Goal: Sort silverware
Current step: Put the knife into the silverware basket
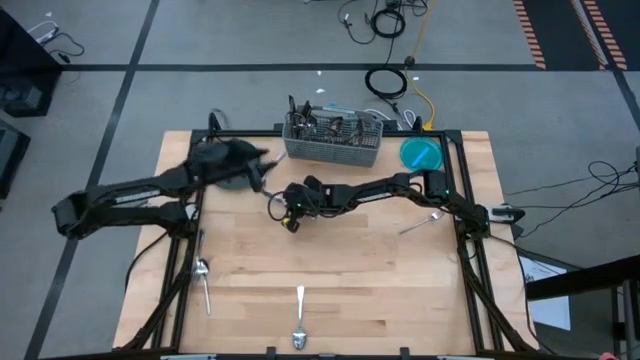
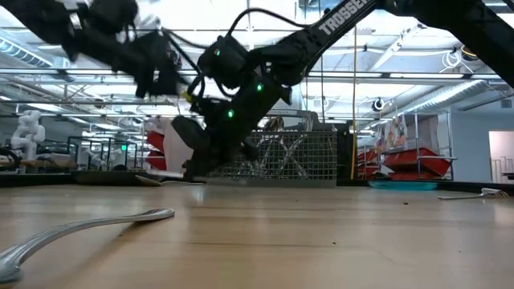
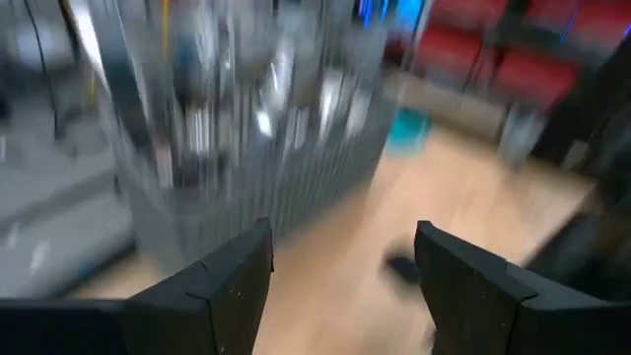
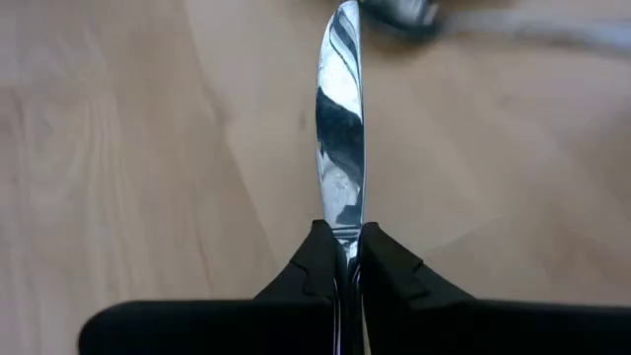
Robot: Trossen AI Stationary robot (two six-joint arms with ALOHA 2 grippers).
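- Pinching a table knife [image 4: 340, 148] between my right gripper [image 4: 342, 247] fingers, I have the blade sticking straight out ahead of the fingertips, its shiny face turned toward my wrist camera above the wooden table [image 1: 380, 280].
- Seen from above, my right gripper [image 1: 290, 210] sits just left of the frame's centre, low over the boards, with the arm stretching in from the right side.
- From table height that same gripper [image 2: 201, 160] hangs in the middle of the frame, in front of the grey wire-mesh caddy [image 2: 297, 156].
- My left gripper [image 3: 340, 266] stands with its fingers spread wide and nothing between them; it points at the caddy, which shows blurred in its own camera.
- In the overhead frame the left gripper [image 1: 258, 172] is in the upper left of the table, just left of the caddy [image 1: 333, 140], and partly covers a dark round plate [image 1: 232, 180].
- The caddy stands at the top centre of the table with several pieces of silverware upright in it.
- A fork [image 1: 422, 222] lies at the right of the table.
- One spoon [image 1: 203, 280] lies at the lower left.
- Another spoon [image 1: 299, 320] lies at the bottom centre; it shows large in the lower left of the table-height frame [image 2: 80, 233].
- A teal dish [image 1: 421, 154] rests at the upper right, beside the caddy.
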